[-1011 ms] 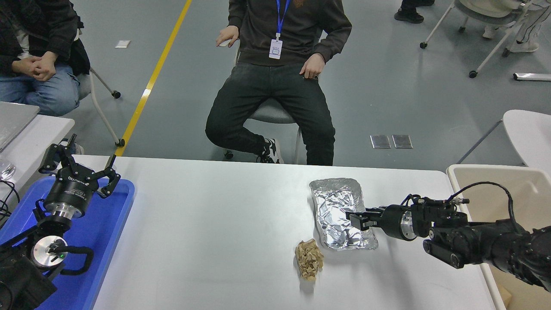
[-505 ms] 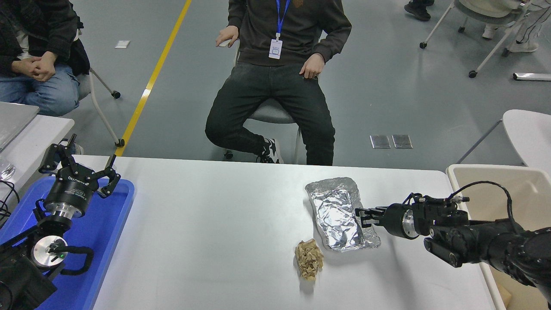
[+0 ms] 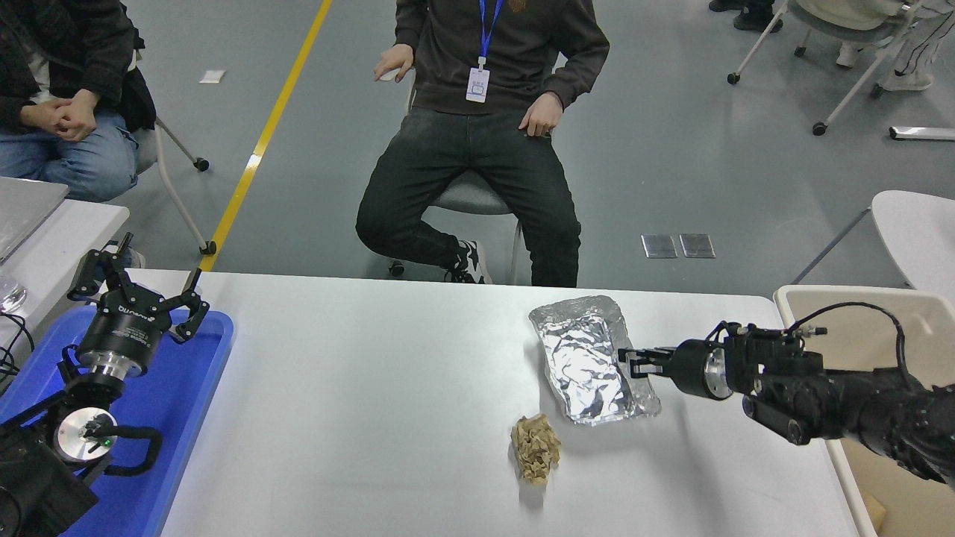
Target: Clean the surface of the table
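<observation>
Head view: right end effector (image 3: 633, 363) pinches the foil tray (image 3: 589, 358) rim on the bench (image 3: 373, 388); judged next, lifting it clear.

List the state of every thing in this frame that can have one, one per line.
foil tray: lying flat on the table surface, crumpled, nothing seen inside
brown crumpled scrap: loose on the table, apart from the foil tray
right gripper: at the foil tray's right rim, grip unclear
left gripper: open, parked above the blue tray, holding nothing
blue tray: at the table's left end, contents hidden by the arm
</observation>
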Available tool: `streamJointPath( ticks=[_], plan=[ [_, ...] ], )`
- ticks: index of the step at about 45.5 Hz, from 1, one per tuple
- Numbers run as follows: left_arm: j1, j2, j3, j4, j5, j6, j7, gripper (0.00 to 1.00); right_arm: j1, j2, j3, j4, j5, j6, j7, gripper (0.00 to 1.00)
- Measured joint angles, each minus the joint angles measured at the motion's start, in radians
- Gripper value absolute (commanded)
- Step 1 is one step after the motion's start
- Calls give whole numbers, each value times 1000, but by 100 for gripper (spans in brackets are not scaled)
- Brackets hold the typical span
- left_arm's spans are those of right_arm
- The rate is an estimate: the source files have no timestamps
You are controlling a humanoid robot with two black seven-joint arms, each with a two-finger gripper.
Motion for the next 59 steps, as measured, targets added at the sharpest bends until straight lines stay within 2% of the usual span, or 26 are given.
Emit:
streamJointPath(
  ticks=[27,45,59],
  plan=[
    [0,0,0,0,0,0,0,100,279,-320,-5,406,19,95,14,0],
    [0,0,0,0,0,0,0,100,399,-448,8,541,29,191,26,0],
    [0,0,0,0,0,0,0,100,458,-487,12,575,52,244,28,0]
  ],
)
